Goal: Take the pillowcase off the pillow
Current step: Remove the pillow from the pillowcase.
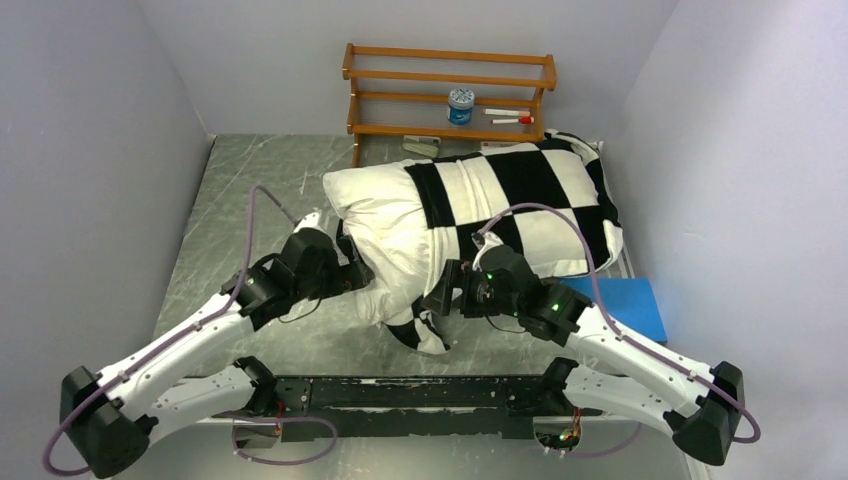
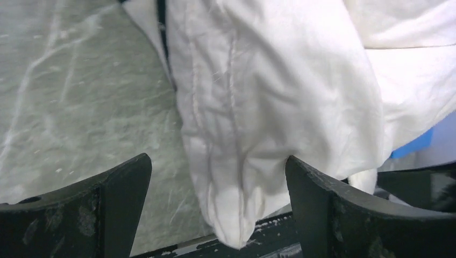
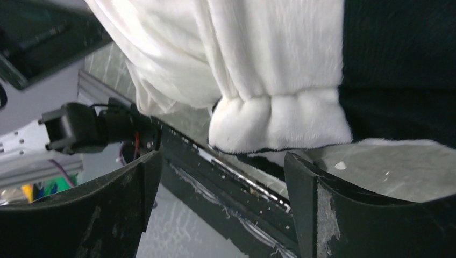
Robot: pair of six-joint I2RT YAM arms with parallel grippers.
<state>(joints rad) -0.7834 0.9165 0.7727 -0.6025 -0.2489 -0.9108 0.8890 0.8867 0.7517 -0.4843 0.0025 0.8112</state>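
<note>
No legible text, no readable labels

pillow (image 1: 375,210): plump white, left end bare | pillowcase (image 1: 520,200): black-and-white checks, covering its right part

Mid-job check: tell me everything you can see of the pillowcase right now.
The pillowcase is a plush-looking cover in big black-and-white checks. It covers the far right part of the pillow, whose bare white left end sticks out. It lies slanted on the table, wrinkled, with a bunched hem reaching the near edge. The right gripper faces that hem, open, not gripping.
</note>
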